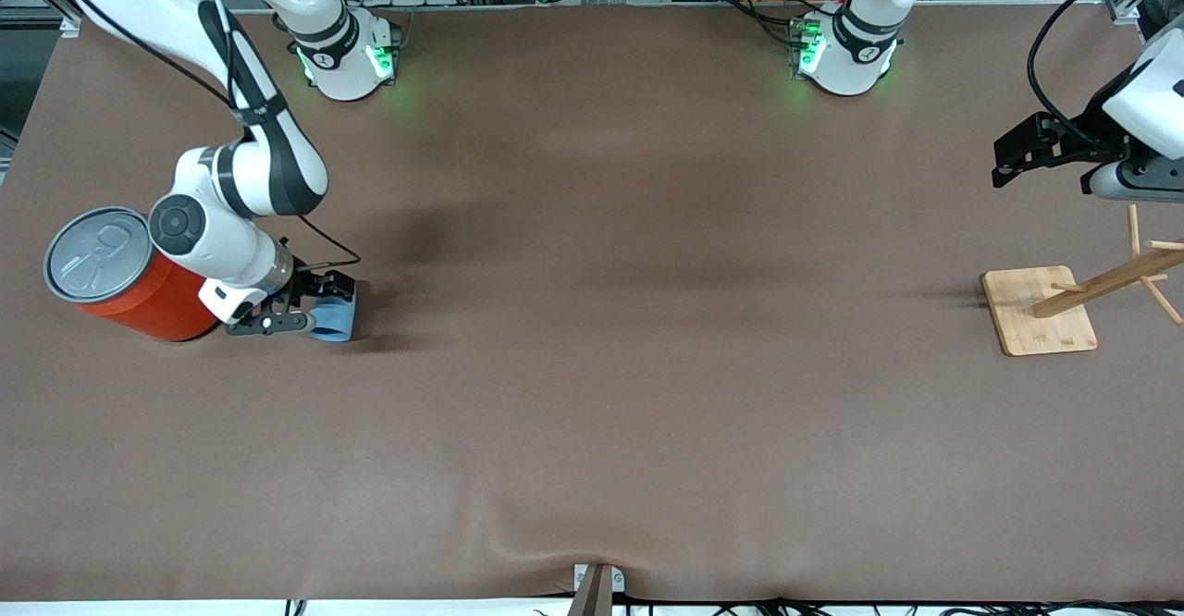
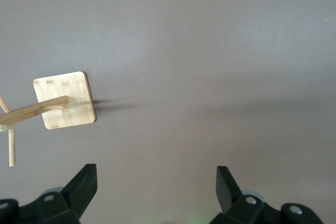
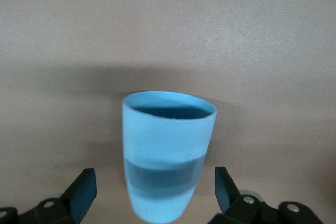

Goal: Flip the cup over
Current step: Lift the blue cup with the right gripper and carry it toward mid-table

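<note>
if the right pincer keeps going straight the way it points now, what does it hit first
Most likely the cup: in the right wrist view it lies on its side between the open fingers of the right pincer, mouth pointing away. Past the cup only bare table shows. Depth is unclear, so contact may already be close.

The cup (image 3: 168,153) lies between the right gripper (image 3: 155,192)'s two black fingers (image 3: 81,192), which stand apart on either side of its narrow base without touching it. Its open mouth, darker blue inside, points away from the gripper over the brown table (image 3: 168,24).
</note>
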Tool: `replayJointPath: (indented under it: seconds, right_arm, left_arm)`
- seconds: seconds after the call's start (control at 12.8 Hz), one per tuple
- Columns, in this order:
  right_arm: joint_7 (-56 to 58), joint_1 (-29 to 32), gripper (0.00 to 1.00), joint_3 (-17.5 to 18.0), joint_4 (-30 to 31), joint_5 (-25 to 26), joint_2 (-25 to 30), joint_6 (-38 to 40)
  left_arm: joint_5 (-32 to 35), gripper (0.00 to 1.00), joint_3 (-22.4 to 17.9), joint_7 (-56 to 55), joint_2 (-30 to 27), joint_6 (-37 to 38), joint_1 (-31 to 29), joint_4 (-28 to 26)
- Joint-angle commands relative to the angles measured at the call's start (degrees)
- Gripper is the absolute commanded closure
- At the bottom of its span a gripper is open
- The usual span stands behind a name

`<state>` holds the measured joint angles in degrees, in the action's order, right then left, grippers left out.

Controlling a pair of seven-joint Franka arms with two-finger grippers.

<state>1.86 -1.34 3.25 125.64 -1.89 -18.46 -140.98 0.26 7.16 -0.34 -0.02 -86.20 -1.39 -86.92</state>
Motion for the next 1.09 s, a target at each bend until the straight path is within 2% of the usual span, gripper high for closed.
replayJointPath:
  seconds: [0.0, 0.08, 0.16, 0.31, 0.39, 0.55, 0.78, 1.01]
  right_arm:
    - [2.1, 1.34, 0.0, 0.62, 0.22, 0.13, -2.1, -3.41]
    - [2.1, 1.34, 0.0, 0.62, 0.22, 0.13, -3.33, -5.34]
    - [2.01, 1.25, 0.17, 0.62, 0.14, 0.05, -3.77, -6.14]
    - [1.75, 1.34, 0.83, 0.7, -0.3, -0.04, -3.78, -5.46]
    - [1.66, 1.34, 1.0, 0.7, -0.57, -0.13, -3.6, -5.01]
    - [1.57, 1.17, 1.0, 0.7, -4.06, -0.57, -3.34, 1.36]
    - [1.74, -1.19, 1.0, 1.14, -16.52, -0.74, -3.78, 19.99]
    - [1.75, -6.55, 1.0, 1.49, -27.43, -1.79, -4.91, 28.28]
  left_arm:
    - [-0.79, 0.0, 0.14, -0.63, -0.51, 0.24, -0.28, 0.08]
    - [-0.7, 0.0, 0.14, -0.63, -0.51, 0.24, -0.28, 0.08]
    - [-0.79, 0.0, 0.14, -0.63, -0.51, 0.16, -0.28, 0.08]
    - [-0.79, 0.0, 0.23, -0.63, -0.51, 0.24, -0.28, 0.08]
    - [-0.7, 0.0, 0.14, -0.63, -0.51, 0.24, -0.36, 0.08]
    - [-0.7, 0.0, 0.23, -0.63, -0.51, 0.24, -0.28, 0.08]
    - [-0.79, 0.0, 0.23, -0.63, -0.51, 0.24, -0.28, 0.08]
    - [-0.79, 0.0, 0.49, -0.63, -0.51, 0.24, -0.19, 0.17]
